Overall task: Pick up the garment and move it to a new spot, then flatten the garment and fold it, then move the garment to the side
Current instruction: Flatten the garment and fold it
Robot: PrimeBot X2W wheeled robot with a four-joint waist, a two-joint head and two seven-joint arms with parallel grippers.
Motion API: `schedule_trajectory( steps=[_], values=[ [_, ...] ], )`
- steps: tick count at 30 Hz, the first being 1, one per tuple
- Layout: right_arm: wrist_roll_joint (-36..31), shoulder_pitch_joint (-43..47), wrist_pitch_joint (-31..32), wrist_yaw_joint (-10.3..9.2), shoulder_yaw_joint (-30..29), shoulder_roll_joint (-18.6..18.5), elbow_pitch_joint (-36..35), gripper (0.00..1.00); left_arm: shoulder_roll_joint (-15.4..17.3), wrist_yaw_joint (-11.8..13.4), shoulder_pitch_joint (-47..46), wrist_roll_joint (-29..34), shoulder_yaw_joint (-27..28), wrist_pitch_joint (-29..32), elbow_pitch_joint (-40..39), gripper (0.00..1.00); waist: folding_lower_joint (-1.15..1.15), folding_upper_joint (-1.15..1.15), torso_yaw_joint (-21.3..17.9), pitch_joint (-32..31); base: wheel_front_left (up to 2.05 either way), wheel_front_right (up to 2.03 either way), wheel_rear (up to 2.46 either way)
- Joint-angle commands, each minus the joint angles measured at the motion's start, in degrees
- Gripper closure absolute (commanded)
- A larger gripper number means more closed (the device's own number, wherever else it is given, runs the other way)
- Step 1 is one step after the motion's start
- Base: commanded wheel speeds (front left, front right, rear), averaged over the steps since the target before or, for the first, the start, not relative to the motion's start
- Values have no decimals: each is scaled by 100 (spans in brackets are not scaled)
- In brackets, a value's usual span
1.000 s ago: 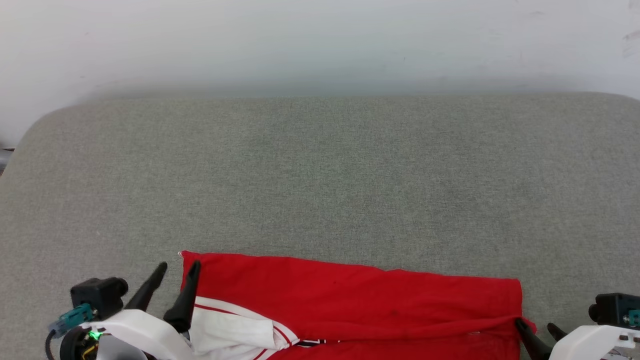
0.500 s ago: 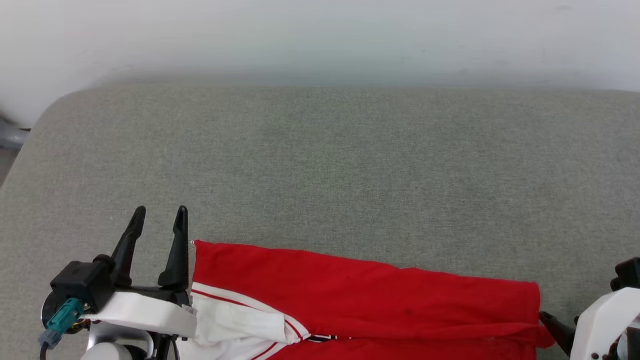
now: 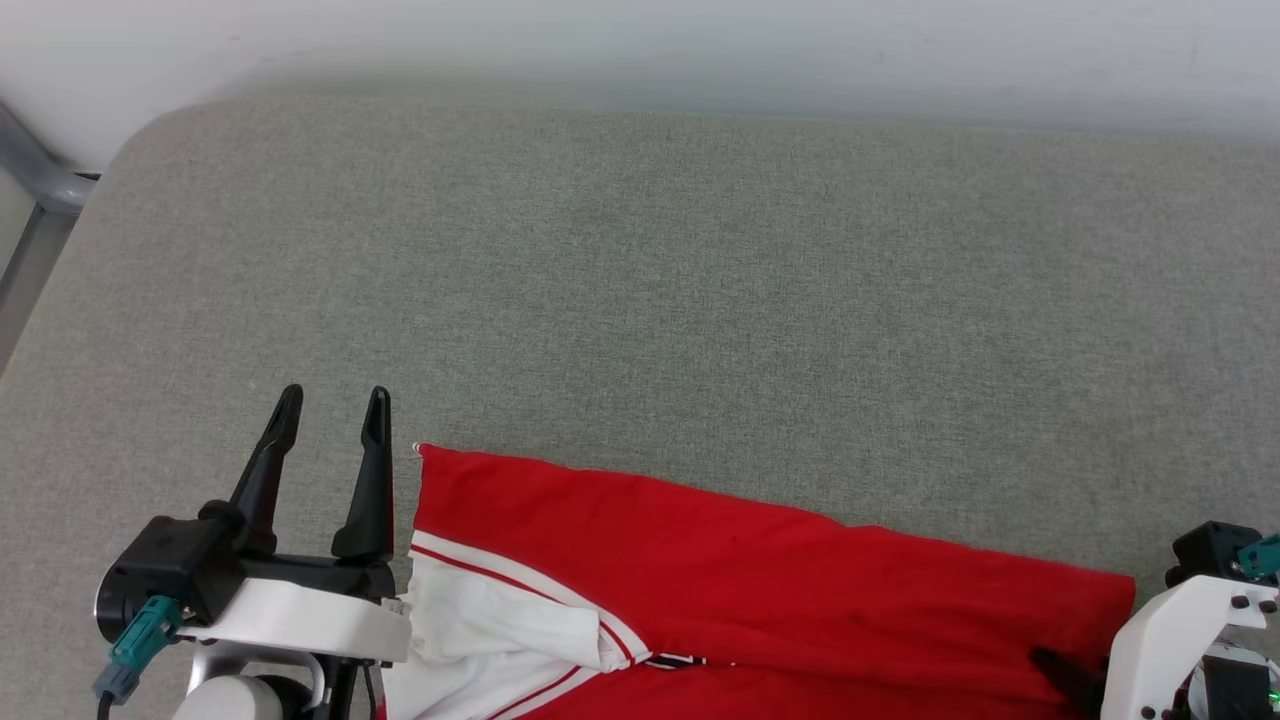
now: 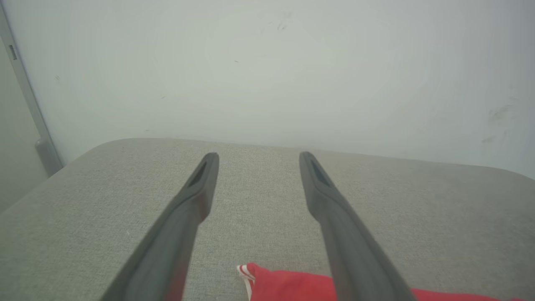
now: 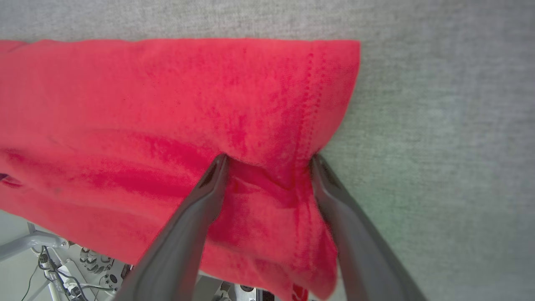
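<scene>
At 6 o'clock in the head view, the garment [image 3: 760, 570] lies on the grey surface [image 3: 640, 280] as a long red band. Its white sleeve [image 3: 500, 640] is tucked at the 7 o'clock end, and the near part runs off the near edge.

Judgement: pickup and relocation look done and flattening mostly done. One lengthwise fold appears to be in, and the band is smooth bar a crease at the right hem. Left to do: the remaining cross folds, then the shift to the side.

Left gripper [image 3: 334, 400], 8 o'clock: fingers spread wide, nothing between them. It sits just beside the garment's far left corner, apart from the cloth.

Right gripper [image 5: 268, 161], 4 o'clock: fingers also spread wide, both tips touching the cloth at a pucker near the right hem. Red fabric is bunched between them but not clamped. Can't tell whether the tips sit under a layer.

Neither gripper holds anything.
</scene>
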Motion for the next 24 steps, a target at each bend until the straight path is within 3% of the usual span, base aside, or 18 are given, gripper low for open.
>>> schedule_trajectory(
  steps=[1,2,3,4,5,17,23,24],
  values=[
    [44,137,95,-2,85,92,186,0,-44,-37,19,36,22,-40,25,0,0,0,5,12,0,0,0],
    [74,139,75,-2,107,100,224,21,-70,-61,25,49,43,-40,42,0,0,0,3,19,0,0,0],
    [108,127,43,-2,116,107,255,59,-87,-90,32,75,64,-40,67,0,0,0,0,20,0,0,0],
    [118,110,27,-2,144,113,282,88,-96,-114,34,106,87,-40,91,0,0,0,-13,15,0,0,0],
    [164,71,-11,-1,169,118,281,100,-110,-140,38,120,111,-40,116,0,0,0,-25,6,0,0,0],
    [378,-368,-368,-2,112,-247,34,100,-229,-253,207,370,169,-41,335,0,0,0,-238,-365,0,0,0],
    [240,-276,-281,-2,-494,-417,-50,100,-234,-225,335,411,131,-41,389,0,0,0,-295,-539,0,0,0],
    [151,-180,-182,-2,-884,-466,-157,100,-241,-233,353,401,99,-38,414,0,0,0,-292,-588,0,0,0]
  ],
)
